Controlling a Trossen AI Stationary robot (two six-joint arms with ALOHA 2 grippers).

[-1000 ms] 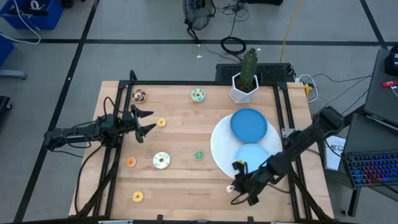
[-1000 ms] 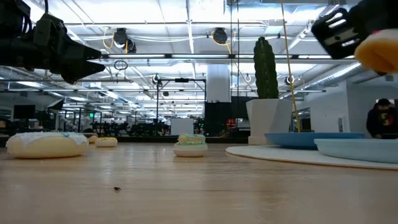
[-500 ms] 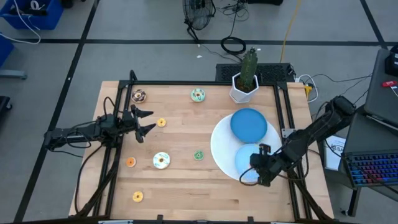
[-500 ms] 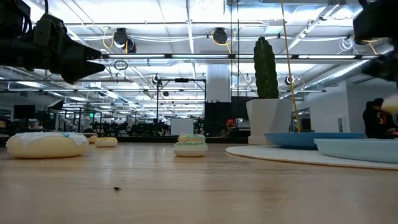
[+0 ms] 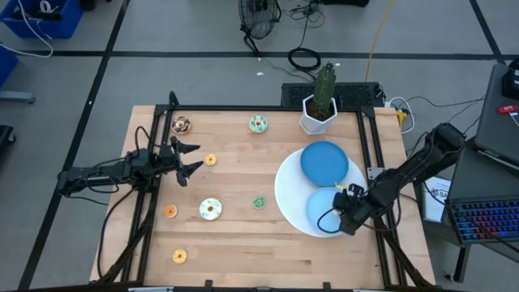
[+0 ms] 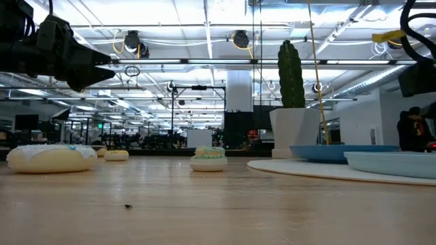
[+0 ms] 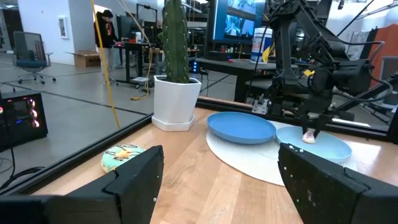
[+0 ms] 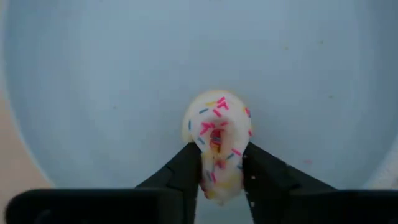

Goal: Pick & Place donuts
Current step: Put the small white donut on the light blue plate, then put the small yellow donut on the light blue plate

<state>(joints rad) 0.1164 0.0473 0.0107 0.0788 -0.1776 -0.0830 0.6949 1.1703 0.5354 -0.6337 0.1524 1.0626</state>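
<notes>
Donuts lie scattered across a wooden table [image 5: 243, 235] as two dark arms work from either side. Toward the right of the table sits a large white disc [image 5: 285, 191], carrying a darker blue plate [image 5: 324, 161] on its far part and a paler blue plate [image 5: 318, 204] on its near part. Right gripper [image 5: 350, 209] hangs directly over the paler plate, its fingers [image 8: 186, 168] pinching a white donut with pink and blue sprinkles [image 8: 216, 144] by its rim. The ring stands on edge between the pads, its lower end pointing straight down at the plate's bare floor, so the release looks to turn on a short vertical drop and nothing sideways; whether the donut already touches the plate cannot be told. Left gripper [image 5: 188, 159] waits at the table's left edge with fingers spread and nothing between them. Seven donuts lie loose on the wood, all nearer that left arm: a chocolate one [image 5: 182, 125] and a green-iced one [image 5: 258, 123] at the far side, a small yellow one [image 5: 211, 160] just beside the left fingertips, then a white one [image 5: 210, 209], a small green one [image 5: 259, 203] and two orange ones [image 5: 170, 212] [image 5: 179, 256] toward the near edge. A potted cactus [image 5: 323, 97] stands at the far edge.
</notes>
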